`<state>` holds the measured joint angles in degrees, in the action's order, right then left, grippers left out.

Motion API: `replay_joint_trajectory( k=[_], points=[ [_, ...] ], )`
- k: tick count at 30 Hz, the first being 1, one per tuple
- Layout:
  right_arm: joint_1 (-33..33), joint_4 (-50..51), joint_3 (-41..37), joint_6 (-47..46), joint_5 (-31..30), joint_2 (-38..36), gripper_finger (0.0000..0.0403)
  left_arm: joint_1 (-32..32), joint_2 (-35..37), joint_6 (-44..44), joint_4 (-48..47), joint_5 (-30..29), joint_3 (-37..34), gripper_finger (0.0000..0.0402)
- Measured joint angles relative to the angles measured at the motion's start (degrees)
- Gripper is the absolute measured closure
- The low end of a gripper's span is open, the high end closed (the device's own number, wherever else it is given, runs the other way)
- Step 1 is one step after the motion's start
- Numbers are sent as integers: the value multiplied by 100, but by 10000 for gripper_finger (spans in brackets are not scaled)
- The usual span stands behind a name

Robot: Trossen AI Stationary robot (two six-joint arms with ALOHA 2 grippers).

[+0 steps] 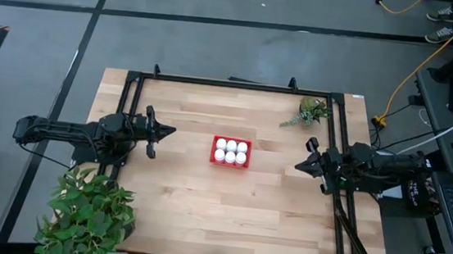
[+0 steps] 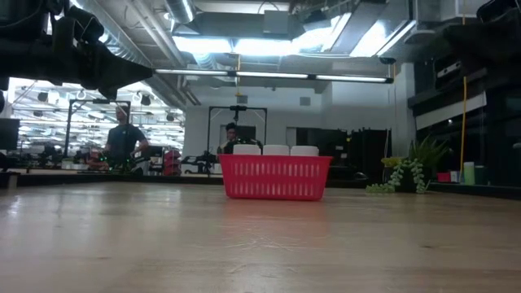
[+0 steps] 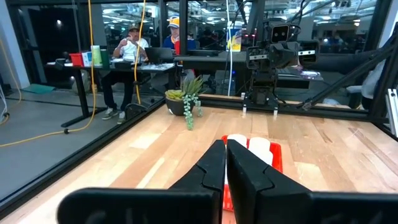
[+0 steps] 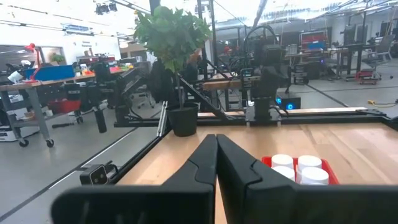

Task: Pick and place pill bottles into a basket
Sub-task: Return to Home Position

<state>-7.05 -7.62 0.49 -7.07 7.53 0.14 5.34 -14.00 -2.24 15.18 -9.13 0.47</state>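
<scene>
The red basket (image 1: pixel 213 152) was set near the middle of the table (image 1: pixel 202 215). Six white pill bottles (image 1: pixel 231 150) were packed inside it, in two rows of three, with their caps up. In the low view, three caps (image 2: pixel 275 150) were seen just above the rim of the basket (image 2: pixel 275 179).

The left gripper (image 1: pixel 169 130) was held over the left side of the table, well apart from the basket and pointed at it. Its fingers (image 3: pixel 208 168) were pressed together, and nothing was held between them. The bottles (image 3: pixel 258 146) were seen just past the tips.

The right gripper (image 1: pixel 299 167) was held over the right side, also well apart from the basket and pointed at it. Its fingers (image 4: pixel 199 162) were pressed together too, with nothing held. The bottles (image 4: pixel 309 163) were seen ahead of them.

The table was made of light wood and was edged by a black frame (image 1: pixel 230 84). A small plant (image 1: pixel 310 111) was placed on the table not far from the right arm. A big leafy plant (image 1: pixel 87 213) was placed by the corner near the left arm. A grey floor (image 1: pixel 43 62) was seen around the table. Behind the table, a person (image 2: pixel 122 138) was seen standing in the room, and two people (image 3: pixel 134 43) were seen at a desk.
</scene>
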Motion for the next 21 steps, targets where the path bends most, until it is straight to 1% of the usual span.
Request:
replay_joint_trajectory(
  k=[21],
  points=[
    [1,0,-1,0,-1,0,391,0,-2,-1,0,0,0,391]
  ],
)
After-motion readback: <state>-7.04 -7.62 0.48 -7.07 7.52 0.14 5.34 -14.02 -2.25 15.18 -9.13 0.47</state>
